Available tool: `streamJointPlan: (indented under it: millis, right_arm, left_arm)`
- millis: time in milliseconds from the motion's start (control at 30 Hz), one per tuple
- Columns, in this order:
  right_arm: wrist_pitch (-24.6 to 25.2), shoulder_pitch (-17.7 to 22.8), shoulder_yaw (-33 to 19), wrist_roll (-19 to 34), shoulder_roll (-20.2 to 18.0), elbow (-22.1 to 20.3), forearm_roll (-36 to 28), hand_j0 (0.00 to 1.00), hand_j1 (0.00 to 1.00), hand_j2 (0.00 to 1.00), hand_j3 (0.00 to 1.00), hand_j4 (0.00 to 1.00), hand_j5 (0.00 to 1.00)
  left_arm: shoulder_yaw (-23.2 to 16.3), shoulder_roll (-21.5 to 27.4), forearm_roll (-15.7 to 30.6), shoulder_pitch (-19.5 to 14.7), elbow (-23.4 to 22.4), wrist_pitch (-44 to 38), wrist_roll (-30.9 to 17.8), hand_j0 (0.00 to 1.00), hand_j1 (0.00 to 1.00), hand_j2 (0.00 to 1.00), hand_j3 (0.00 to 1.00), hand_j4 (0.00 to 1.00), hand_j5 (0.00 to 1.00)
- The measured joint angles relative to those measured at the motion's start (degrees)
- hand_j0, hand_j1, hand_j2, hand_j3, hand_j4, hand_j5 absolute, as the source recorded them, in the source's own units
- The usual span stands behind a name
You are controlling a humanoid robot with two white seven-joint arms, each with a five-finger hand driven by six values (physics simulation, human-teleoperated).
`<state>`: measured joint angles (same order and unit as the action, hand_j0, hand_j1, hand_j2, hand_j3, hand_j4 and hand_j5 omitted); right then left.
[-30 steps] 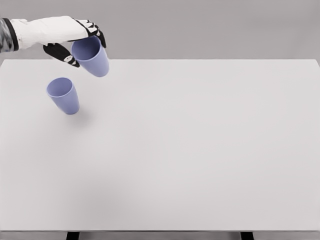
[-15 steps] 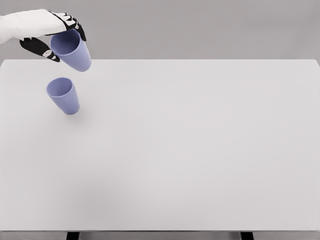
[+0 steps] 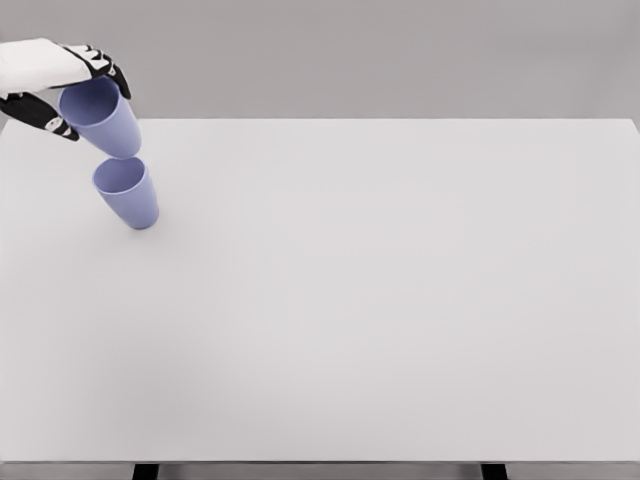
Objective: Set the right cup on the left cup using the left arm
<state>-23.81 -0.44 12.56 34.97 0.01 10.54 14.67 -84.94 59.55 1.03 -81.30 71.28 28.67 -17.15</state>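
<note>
Held cup [image 3: 101, 117]: your left hand [image 3: 45, 75] clamps it, tilted, empty.
Standing cup [image 3: 127, 191]: empty, on worktop [image 3: 400, 300], just below.

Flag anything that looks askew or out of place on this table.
Only the tilt stands out: the blue plastic cup in the left hand hangs tilted, its base just over the rim of the upright blue cup on the white table. Nothing spilled or damaged.

Held cup [image 3: 103, 118] just above table's [image 3: 400, 300] cup [image 3: 128, 191].
</note>
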Motion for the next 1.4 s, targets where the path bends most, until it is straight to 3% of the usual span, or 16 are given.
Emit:
streamJointPlan:
  millis: [700,1067,1400]
  right_arm:
    - [0.00,0.00,0.00,0.00,0.00,0.00,0.00,1.00,1.00,1.00,1.00,1.00,1.00]
    - [0.00,0.00,0.01,0.00,0.00,0.00,0.02,1.00,1.00,1.00,1.00,1.00,1.00]
    - [0.00,0.00,0.01,0.00,0.00,0.00,0.01,1.00,1.00,1.00,1.00,1.00,1.00]
  left_arm:
    - [-1.05,0.34,-0.02,0.00,-1.47,-0.19,0.12,0.36,0.36,0.36,0.36,0.36,0.36]
    - [-1.00,4.11,0.62,-0.96,4.47,-0.02,-0.05,0.36,0.36,0.36,0.36,0.36,0.36]
    - [-1.24,5.01,0.67,0.18,5.71,-0.34,0.38,0.39,0.39,0.39,0.39,0.39,0.39]
